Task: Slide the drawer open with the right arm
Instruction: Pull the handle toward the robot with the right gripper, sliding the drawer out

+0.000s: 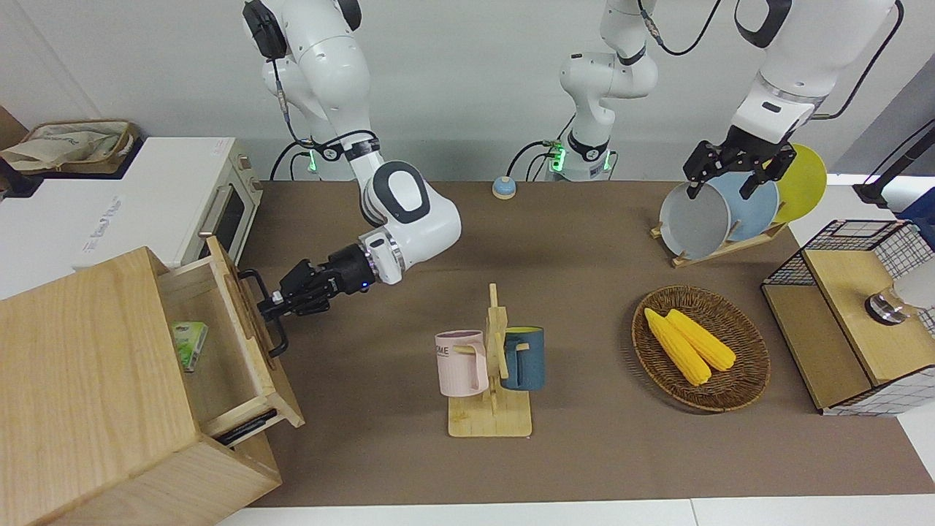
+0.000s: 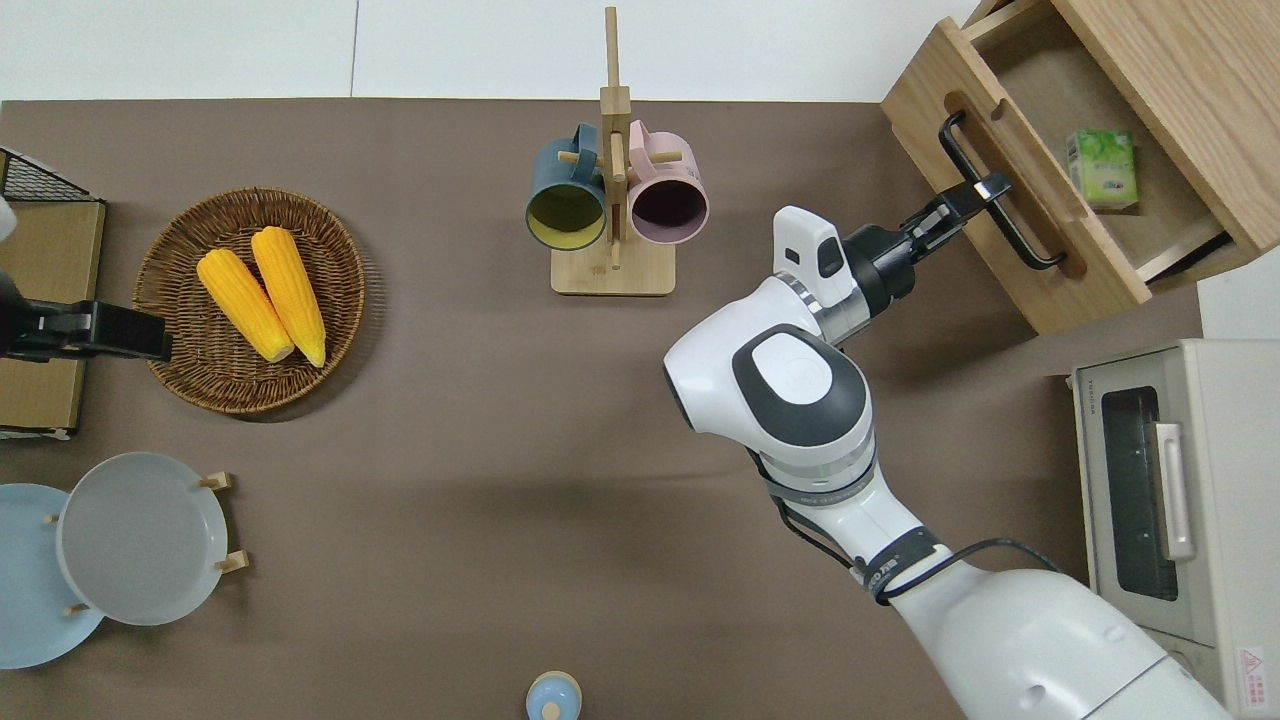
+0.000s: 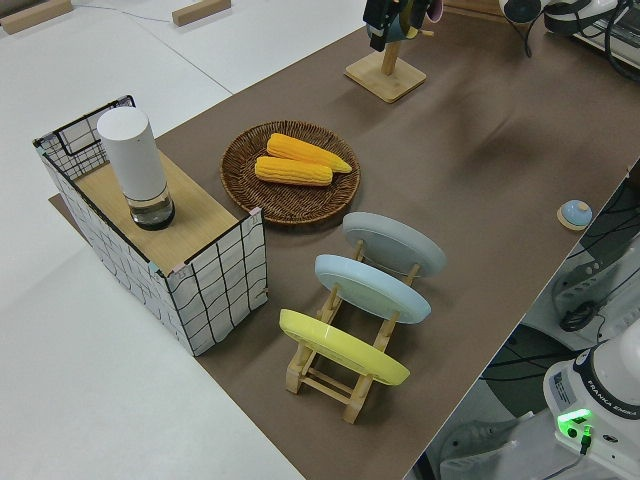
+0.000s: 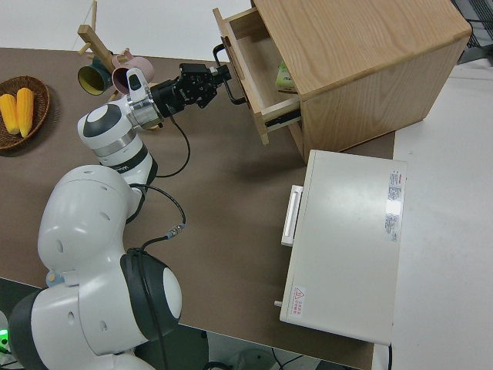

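The drawer (image 1: 219, 343) stands pulled well out of the light-wood cabinet (image 1: 80, 394) at the right arm's end of the worktop (image 2: 450, 450). Its interior is exposed, and a small green carton (image 2: 1102, 168) lies on the drawer floor. The black bar handle (image 2: 995, 205) runs along the drawer front, facing the middle of the worktop.

The right arm (image 2: 800, 390) reaches out low toward the drawer front. The right hand (image 2: 985, 190) is clenched on the black bar handle, one finger on either side of the bar, about midway along it. A blue light shows at the wrist in the front view.

A white toaster oven (image 2: 1180, 500) stands beside the cabinet, nearer to the robots, its door closed.

Near the middle of the worktop is a wooden mug stand (image 1: 491, 380) carrying a pink mug (image 1: 462, 363) and a dark blue mug (image 1: 523, 358). Toward the left arm's end lies a wicker basket (image 1: 738, 387) holding two corn cobs (image 1: 690, 345). Nearer to the robots than the basket, a wooden rack (image 3: 345, 375) holds a grey, a blue and a yellow plate upright. A wood-and-wire-grid box (image 3: 190, 260) with a white cylinder (image 3: 135, 165) on it stands at the left arm's end. A small blue bell (image 1: 504, 187) sits close to the robots.

The left arm is parked; its hand (image 1: 730, 183) is released, fingers spread.
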Robot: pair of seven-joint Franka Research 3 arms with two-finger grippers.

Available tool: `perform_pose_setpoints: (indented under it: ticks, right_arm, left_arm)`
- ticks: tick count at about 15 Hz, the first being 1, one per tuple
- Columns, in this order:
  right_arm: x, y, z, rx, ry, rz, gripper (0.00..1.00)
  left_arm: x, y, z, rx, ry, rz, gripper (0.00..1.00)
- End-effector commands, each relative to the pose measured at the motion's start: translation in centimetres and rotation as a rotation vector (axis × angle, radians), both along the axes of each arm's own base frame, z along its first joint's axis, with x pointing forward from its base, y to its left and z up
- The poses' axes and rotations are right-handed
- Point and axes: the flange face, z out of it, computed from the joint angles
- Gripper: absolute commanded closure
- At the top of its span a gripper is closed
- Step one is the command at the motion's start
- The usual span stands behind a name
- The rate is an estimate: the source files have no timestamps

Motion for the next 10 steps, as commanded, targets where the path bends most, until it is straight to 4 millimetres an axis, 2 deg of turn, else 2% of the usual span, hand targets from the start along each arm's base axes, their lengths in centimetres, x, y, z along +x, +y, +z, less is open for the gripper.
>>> perform_pose_setpoints:
  ticks: [1,8,10]
  right_arm:
    - [-1.4,3.5,1.0,-0.042,0.026,0.031,0.911]
    - [-3.5,7.1,1.4,-0.037,0.038,0.027,0.911]
    - [-5.0,9.3,1.4,-0.031,0.032,0.021,0.911]
  left_arm:
    - [0.4,0.0,0.2,0.014,-0.008,-0.008,0.00]
    - [0.4,0.0,0.2,0.016,-0.008,-0.008,0.00]
    - [0.4,0.0,0.2,0.016,-0.008,-0.008,0.00]
